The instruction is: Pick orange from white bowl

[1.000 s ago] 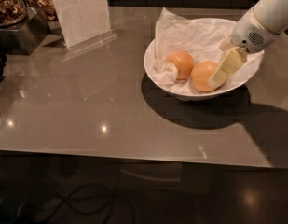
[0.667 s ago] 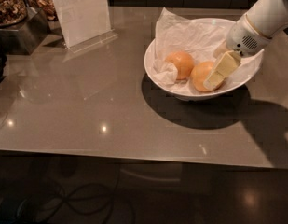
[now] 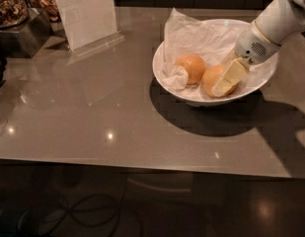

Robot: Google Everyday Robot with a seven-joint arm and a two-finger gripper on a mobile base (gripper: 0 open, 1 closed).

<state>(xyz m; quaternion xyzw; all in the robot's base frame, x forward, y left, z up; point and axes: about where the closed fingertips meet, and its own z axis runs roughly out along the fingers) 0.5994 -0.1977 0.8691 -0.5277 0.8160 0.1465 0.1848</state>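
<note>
The white bowl [image 3: 263, 80] stands on the grey table at the right, lined with crumpled white paper [image 3: 204, 36]. Two oranges lie in it. The golden, yellowish orange [image 3: 211, 78] is the right one. A redder, peach-tinted orange [image 3: 191, 67] lies just left of it, touching it. My gripper [image 3: 226, 80] reaches down into the bowl from the upper right. Its cream-coloured end lies over the right front of the golden orange and hides part of it. The white arm [image 3: 275, 26] crosses the bowl's far right rim.
The grey table [image 3: 93, 117] has its front edge near the bottom of the view. A white sign in a clear stand [image 3: 85, 14] is at the back left. A tray of dark brown items [image 3: 11, 6] sits in the far left corner.
My gripper has moved slightly down and left, deeper into the bowl and closer onto the golden orange. The oranges and the bowl have not moved.
</note>
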